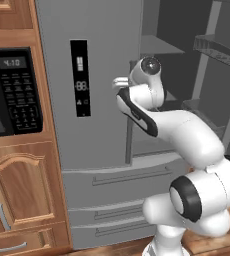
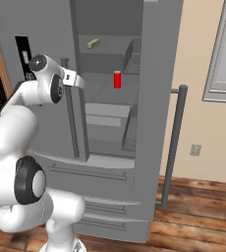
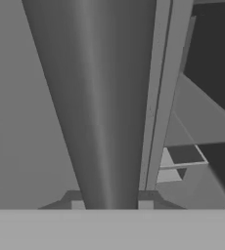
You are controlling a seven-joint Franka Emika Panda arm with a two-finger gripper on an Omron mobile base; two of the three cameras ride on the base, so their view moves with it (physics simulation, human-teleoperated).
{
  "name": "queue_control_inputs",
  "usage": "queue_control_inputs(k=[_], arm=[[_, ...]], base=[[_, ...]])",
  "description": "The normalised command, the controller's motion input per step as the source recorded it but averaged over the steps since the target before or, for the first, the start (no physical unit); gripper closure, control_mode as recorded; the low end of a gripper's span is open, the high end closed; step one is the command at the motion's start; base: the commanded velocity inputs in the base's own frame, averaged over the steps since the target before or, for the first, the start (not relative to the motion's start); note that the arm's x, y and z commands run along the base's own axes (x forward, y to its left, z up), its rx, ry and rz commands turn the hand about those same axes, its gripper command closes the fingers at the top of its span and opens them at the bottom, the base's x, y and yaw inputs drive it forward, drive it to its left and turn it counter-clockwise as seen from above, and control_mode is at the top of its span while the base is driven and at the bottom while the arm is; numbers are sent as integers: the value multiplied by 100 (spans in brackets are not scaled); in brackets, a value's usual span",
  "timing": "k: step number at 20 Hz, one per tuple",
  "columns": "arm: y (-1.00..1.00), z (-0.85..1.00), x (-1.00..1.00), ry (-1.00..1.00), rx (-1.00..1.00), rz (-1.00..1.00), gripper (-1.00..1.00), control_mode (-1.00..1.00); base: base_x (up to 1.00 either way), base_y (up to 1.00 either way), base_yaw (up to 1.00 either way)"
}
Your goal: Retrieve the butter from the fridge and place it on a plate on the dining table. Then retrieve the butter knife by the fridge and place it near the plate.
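Gripper (image 3: 108, 205) clamps the fridge's left door handle (image 3: 104, 122); right base view reveals butter (image 2: 93, 44) inside.

One fridge (image 2: 110, 162) stands in the scene, with one of its upper doors swung open at the right and one shut at the left, two long bar handles (image 2: 173, 142), one black dispenser panel (image 1: 80, 77) and three drawers low down. Inside are one stick of butter (image 2: 93, 44) on the far upper shelf and one small red container (image 2: 117, 79) on the shelf below. Left of the fridge is one black microwave (image 1: 12, 92).

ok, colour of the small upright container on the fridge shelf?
Red; the container shows best in the right base view.
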Motion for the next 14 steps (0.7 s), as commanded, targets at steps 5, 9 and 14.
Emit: queue_control_inputs(k=[5,9,14], arm=[[44,9,-69,-6,-2,0,100,-100],[64,12,-59,0,-3,-8,100,-100],[34,26,-70,6,-1,-15,100,-100]], base=[[0,0,0],[0,0,0],[0,0,0]])
